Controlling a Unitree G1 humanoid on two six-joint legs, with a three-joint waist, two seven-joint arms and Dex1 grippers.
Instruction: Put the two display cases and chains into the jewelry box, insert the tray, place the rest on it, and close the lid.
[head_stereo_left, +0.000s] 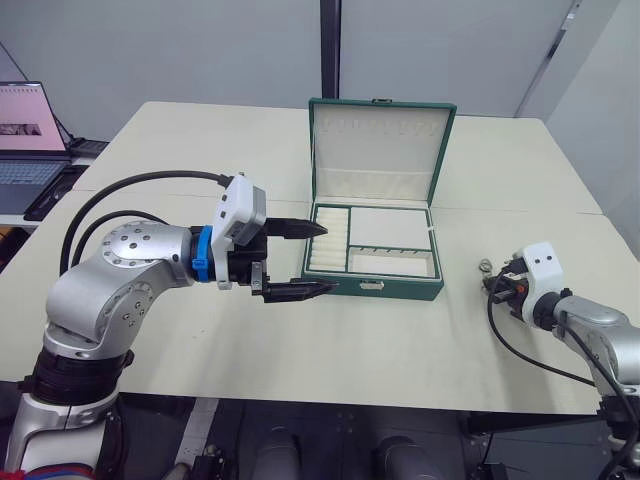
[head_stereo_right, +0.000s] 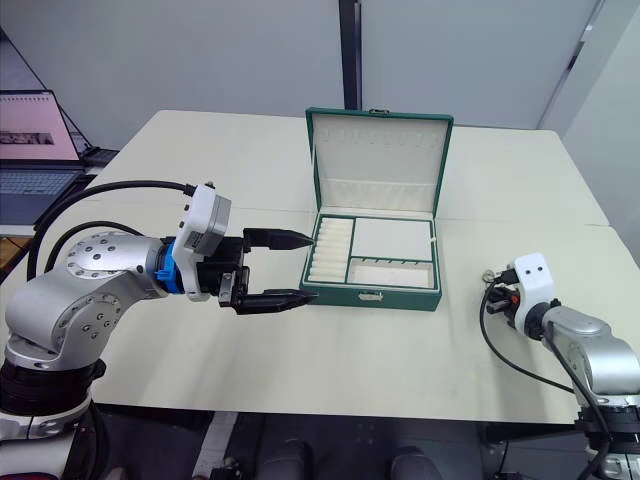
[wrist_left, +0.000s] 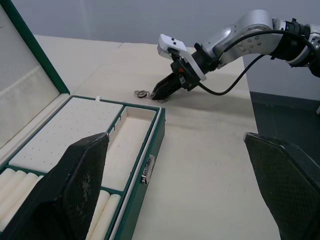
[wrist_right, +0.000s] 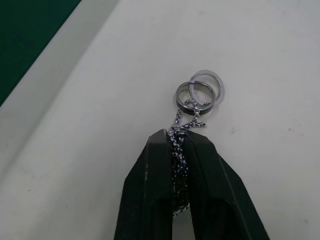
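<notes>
The left gripper (head_stereo_left: 313, 260) hovers with its jaws spread wide and empty at the box's front left corner, while the right gripper (wrist_right: 179, 145) is pinched tight on a chain (wrist_right: 186, 120) lying on the table (head_stereo_left: 400, 350) to the right of the box. The box (head_stereo_left: 378, 290) stands with its lid (head_stereo_left: 380, 150) up and the tray (head_stereo_left: 375, 243) already seated. As I judge it, the lower layer is loaded, and what is left is to place this chain on the tray and close the lid.

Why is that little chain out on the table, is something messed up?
Nothing looks wrong. The chain lies on the table to the right of the open jewelry box, pinched between the right gripper fingers. The tray sits straight inside the box. The left gripper is open beside it.
</notes>
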